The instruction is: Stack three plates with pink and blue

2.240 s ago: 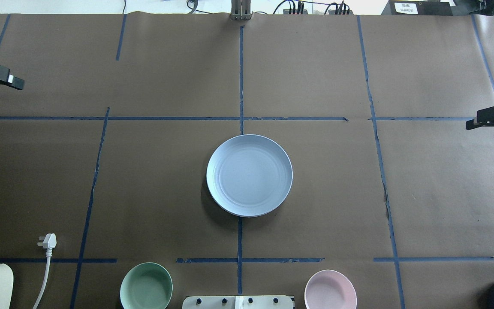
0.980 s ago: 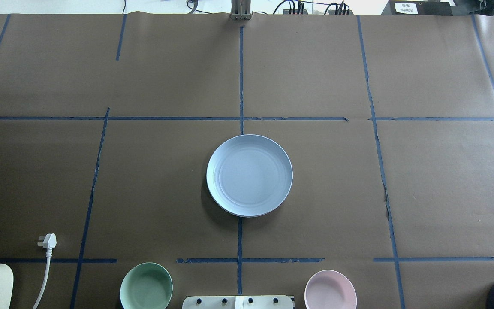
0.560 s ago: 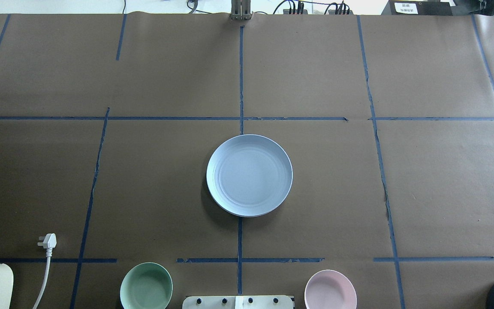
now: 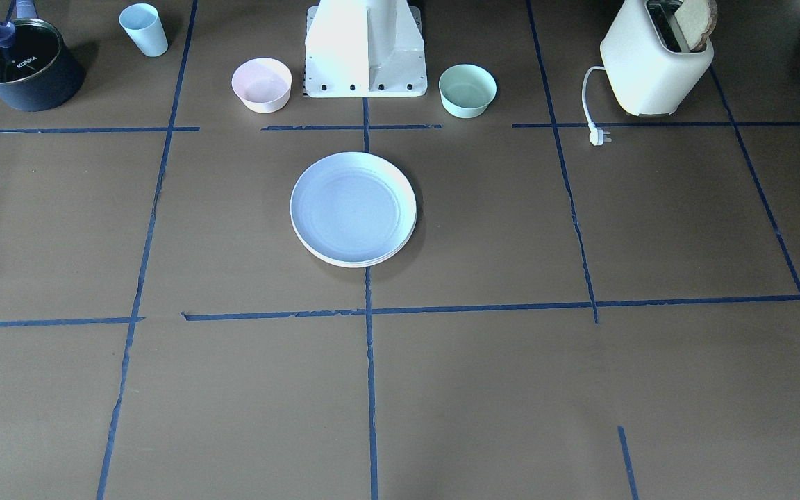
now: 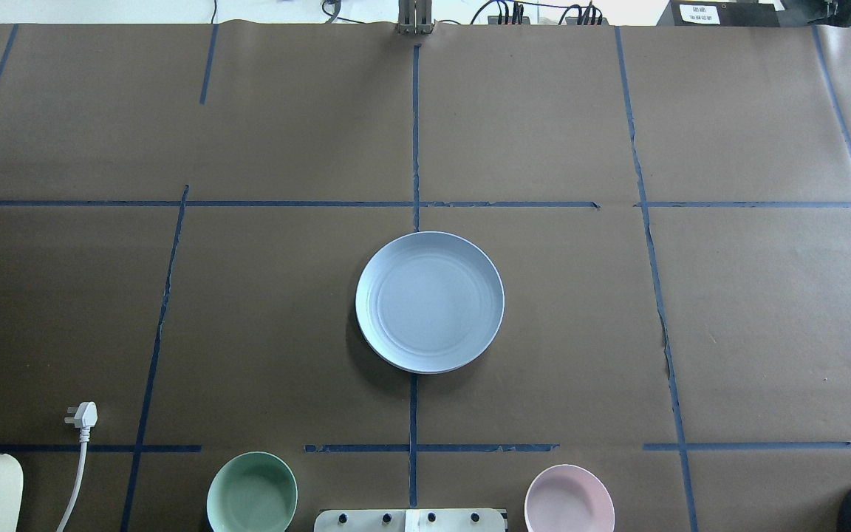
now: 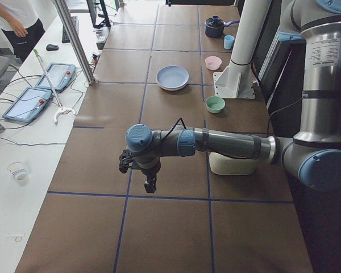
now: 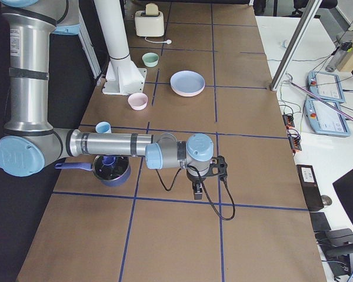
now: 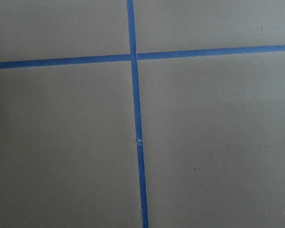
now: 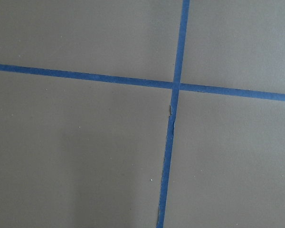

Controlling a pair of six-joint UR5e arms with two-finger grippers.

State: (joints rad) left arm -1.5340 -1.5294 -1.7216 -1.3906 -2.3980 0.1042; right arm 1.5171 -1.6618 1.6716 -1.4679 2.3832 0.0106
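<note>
The light blue plate (image 5: pixel 430 301) lies on top of a stack at the table's middle, also in the front view (image 4: pixel 353 208). A cream rim (image 4: pixel 360 263) of a plate under it shows at the stack's near edge. The pink plate is hidden in the stack. Both grippers are far from the stack and out of the overhead and front views. My left gripper (image 6: pixel 150 185) hangs over the table's left end. My right gripper (image 7: pixel 197 190) hangs over the right end. I cannot tell whether either is open or shut. Both wrist views show only brown paper and blue tape.
A small pink bowl (image 5: pixel 569 499) and a mint-green bowl (image 5: pixel 252 493) stand beside the robot's base (image 4: pixel 365 48). A toaster (image 4: pixel 655 62) with its loose plug (image 5: pixel 83 416), a dark pot (image 4: pixel 21 64) and a blue cup (image 4: pixel 144 29) stand along the robot's side.
Both grippers, at the overhead view's left and right edges 2.2 s ago, have moved out of that view. The plate stack has not moved.
</note>
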